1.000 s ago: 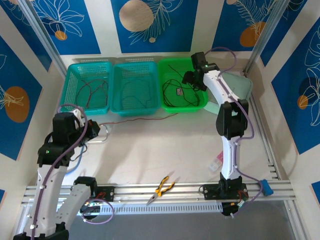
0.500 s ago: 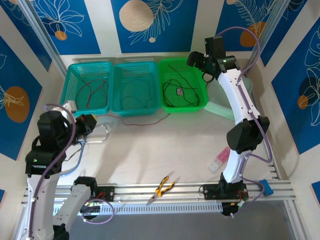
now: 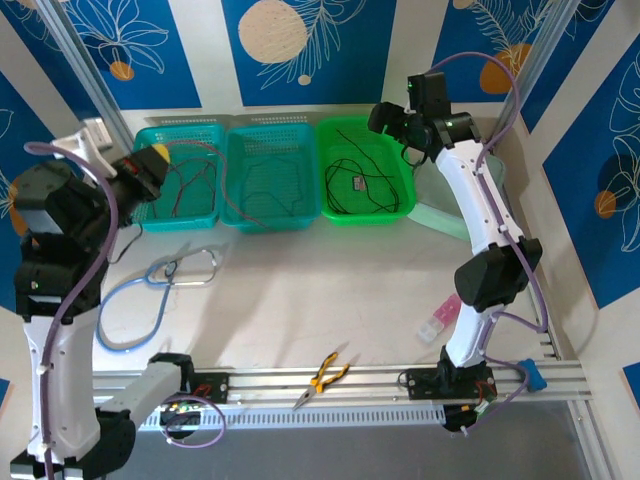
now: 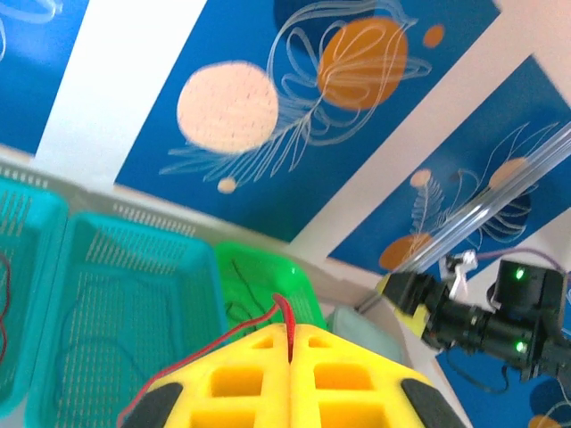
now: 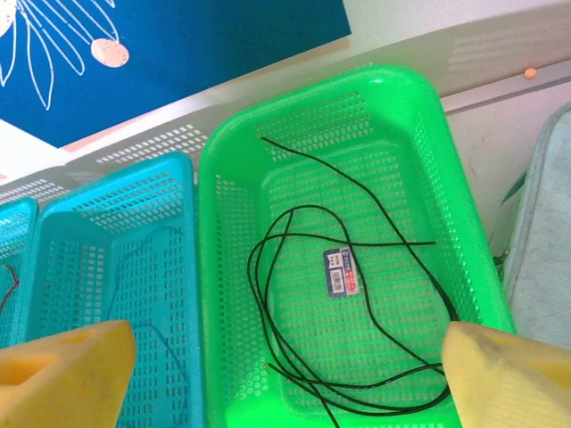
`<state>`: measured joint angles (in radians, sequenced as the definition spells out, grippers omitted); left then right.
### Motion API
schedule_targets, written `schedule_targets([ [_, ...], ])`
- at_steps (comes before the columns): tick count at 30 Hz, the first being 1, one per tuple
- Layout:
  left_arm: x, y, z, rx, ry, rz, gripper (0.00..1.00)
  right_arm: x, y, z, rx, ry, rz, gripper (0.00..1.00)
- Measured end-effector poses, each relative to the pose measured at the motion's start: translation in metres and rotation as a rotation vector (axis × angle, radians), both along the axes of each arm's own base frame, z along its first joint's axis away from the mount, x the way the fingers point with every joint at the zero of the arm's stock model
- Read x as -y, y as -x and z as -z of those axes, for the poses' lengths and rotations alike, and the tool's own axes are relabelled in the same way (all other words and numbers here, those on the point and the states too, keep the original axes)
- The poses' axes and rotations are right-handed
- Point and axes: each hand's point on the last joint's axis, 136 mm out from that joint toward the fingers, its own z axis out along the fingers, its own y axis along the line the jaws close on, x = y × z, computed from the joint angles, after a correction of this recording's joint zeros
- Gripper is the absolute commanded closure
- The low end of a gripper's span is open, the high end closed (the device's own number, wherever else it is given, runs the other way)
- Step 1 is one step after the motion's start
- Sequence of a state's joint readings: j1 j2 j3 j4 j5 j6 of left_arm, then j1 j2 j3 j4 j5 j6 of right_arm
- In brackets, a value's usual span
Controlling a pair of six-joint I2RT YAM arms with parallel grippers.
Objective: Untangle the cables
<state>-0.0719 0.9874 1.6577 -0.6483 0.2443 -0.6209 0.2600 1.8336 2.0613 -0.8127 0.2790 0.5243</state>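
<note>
the left jaws are shut tight on a thin red cable (image 4: 284,314), pinched right at their tips. the rest of it trails off to one side, and i cannot tell where it ends. below those jaws is a blue-green basket (image 3: 180,132) with more thin cables (image 3: 190,185) in it. the right jaws are wide open and hold nothing. right under them sits the green basket (image 5: 451,205), with a black cable (image 5: 254,267) lying in loose loops.

these cables look very light, thin and floppy. they will bend and slide, and could slip out of a weak pinch. i think it is best to hold one near its end or on a plain stretch, not where loops cross. a slow pull should keep a loop from turning into a knot.

the basket rims and holes are the edges to watch, as a dragged cable could snag there. there is lots of bare desk (image 3: 330,270) in front of the baskets. a pale blue tube (image 3: 122,292) lies on the desk below the left jaws.
</note>
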Motion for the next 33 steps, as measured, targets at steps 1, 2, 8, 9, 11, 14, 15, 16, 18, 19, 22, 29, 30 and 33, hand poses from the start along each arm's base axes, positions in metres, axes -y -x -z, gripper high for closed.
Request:
schedule_targets([
  [1, -0.001, -0.004, -0.013, 0.034, -0.012, -0.01, 1.0, -0.002, 0.001, 0.0, 0.0, 0.0, -0.004, 0.11],
  [2, -0.003, -0.007, -0.022, 0.057, -0.022, -0.018, 1.0, -0.004, 0.001, 0.0, 0.0, 0.0, -0.008, 0.11],
  [8, -0.022, -0.038, -0.064, 0.171, -0.112, -0.146, 1.0, -0.016, 0.005, 0.0, -0.003, -0.004, -0.036, 0.11],
  [9, -0.026, -0.044, -0.069, 0.185, -0.131, -0.171, 1.0, -0.018, 0.006, 0.0, -0.003, -0.004, -0.042, 0.11],
  [11, -0.033, -0.055, -0.077, 0.21, -0.167, -0.219, 1.0, -0.023, 0.007, 0.0, -0.003, -0.004, -0.051, 0.1],
  [14, -0.043, -0.07, -0.089, 0.248, -0.237, -0.289, 1.0, -0.026, 0.008, 0.0, -0.003, 0.002, -0.064, 0.1],
  [15, -0.046, -0.075, -0.094, 0.261, -0.261, -0.314, 1.0, -0.027, 0.008, 0.0, -0.003, 0.004, -0.068, 0.1],
  [16, -0.049, -0.079, -0.099, 0.275, -0.284, -0.336, 1.0, -0.027, 0.009, 0.001, -0.003, 0.008, -0.072, 0.1],
  [18, -0.055, -0.086, -0.108, 0.303, -0.326, -0.377, 1.0, -0.027, 0.009, 0.001, -0.005, 0.014, -0.075, 0.1],
  [19, -0.057, -0.09, -0.112, 0.317, -0.345, -0.395, 1.0, -0.026, 0.009, 0.002, -0.006, 0.016, -0.077, 0.1],
  [22, -0.062, -0.099, -0.122, 0.345, -0.39, -0.438, 1.0, -0.025, 0.009, 0.002, -0.006, 0.017, -0.075, 0.1],
  [29, -0.07, -0.115, -0.128, 0.362, -0.462, -0.498, 1.0, -0.024, 0.009, 0.002, -0.007, 0.015, -0.081, 0.1],
  [30, -0.071, -0.117, -0.126, 0.357, -0.475, -0.505, 1.0, -0.024, 0.008, 0.002, -0.007, 0.014, -0.082, 0.1],
  [33, -0.076, -0.125, -0.109, 0.329, -0.527, -0.535, 1.0, -0.024, 0.009, 0.002, -0.008, 0.009, -0.086, 0.1],
])
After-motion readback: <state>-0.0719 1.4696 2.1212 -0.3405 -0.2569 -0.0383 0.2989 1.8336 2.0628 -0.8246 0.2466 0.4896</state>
